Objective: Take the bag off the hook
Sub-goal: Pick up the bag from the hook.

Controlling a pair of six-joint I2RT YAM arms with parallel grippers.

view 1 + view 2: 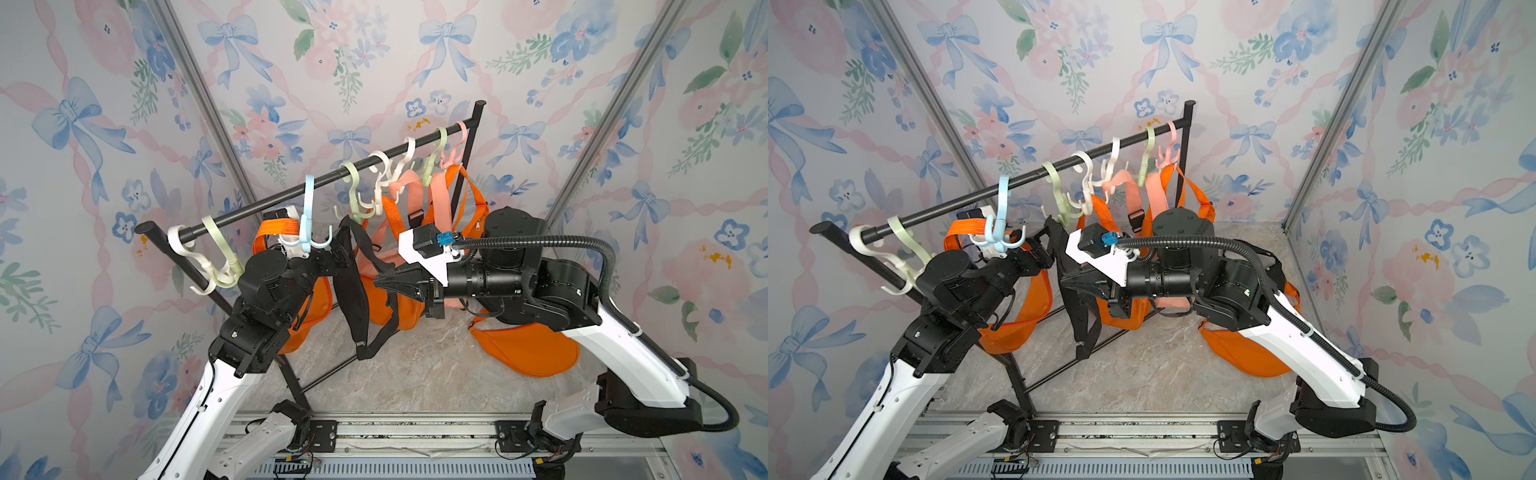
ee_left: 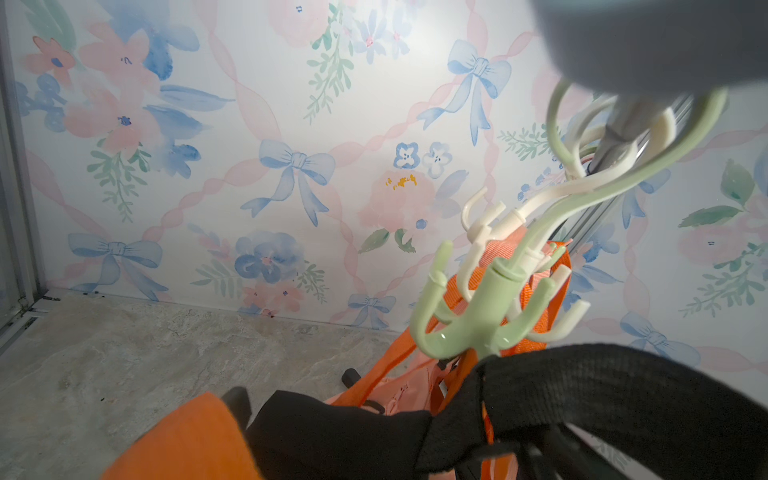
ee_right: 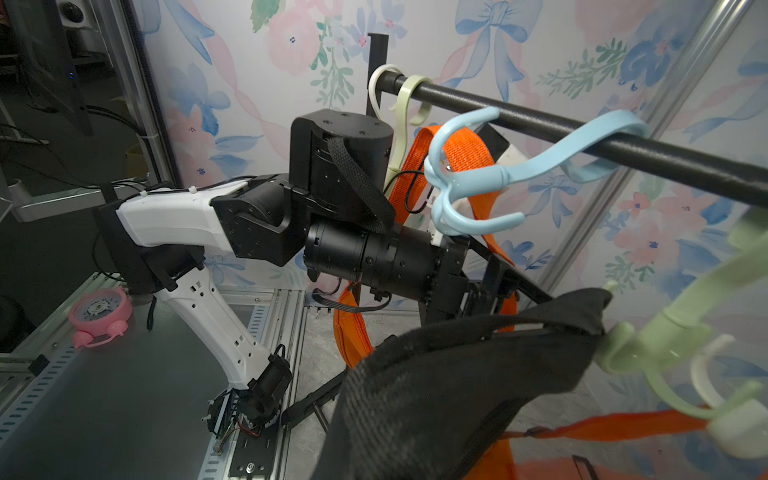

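A black bag (image 1: 355,299) (image 1: 1077,316) hangs by its strap from my right gripper, close to a pale green hook (image 1: 357,208) (image 1: 1061,208) on the black rail. In the right wrist view the strap's tip (image 3: 598,316) rests against a prong of the green hook (image 3: 648,345). My right gripper (image 1: 380,283) (image 1: 1065,286) is shut on the black strap, and the fabric (image 3: 457,395) covers its jaws. My left gripper (image 1: 343,253) (image 1: 1050,249) stands open beside the strap's upper part. One of its fingers (image 2: 239,405) sits far out to the side, and black fabric (image 2: 332,432) hides the other.
The black rail (image 1: 291,195) carries several more plastic hooks, among them a blue one (image 1: 309,224). Orange and peach bags (image 1: 399,249) hang behind the black bag. One orange bag (image 1: 307,324) hangs under my left arm and another (image 1: 528,345) lies on the marble floor.
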